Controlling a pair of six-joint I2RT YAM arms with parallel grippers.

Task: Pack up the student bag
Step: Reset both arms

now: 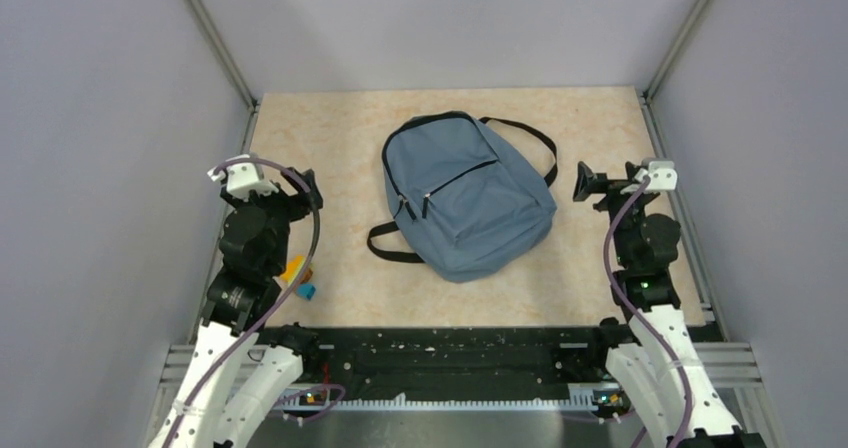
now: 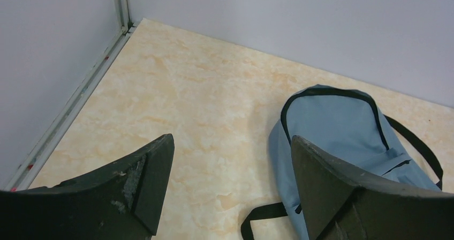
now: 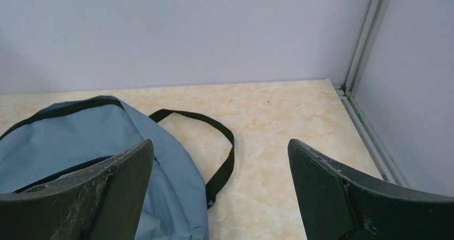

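slate-blue soft fabric, the student bag (image 1: 468,203) lies flat mid-counter toward the far edge, likely light and floppy, best pinched at a zipper pull (image 1: 428,207) or strap (image 3: 231,153); left gripper (image 2: 230,159) and right gripper (image 3: 220,162) stand wide open, empty.

From above and behind the arms (image 1: 250,258), the top camera looks steeply down over the whole surface (image 1: 330,148). Each wrist camera rides low, close behind its pincer: one looks past the left pincer (image 2: 230,143) toward the far-left corner (image 2: 124,25), the other past the right pincer (image 3: 219,146) toward the far-right corner (image 3: 342,82). All three share the bag (image 1: 465,193).
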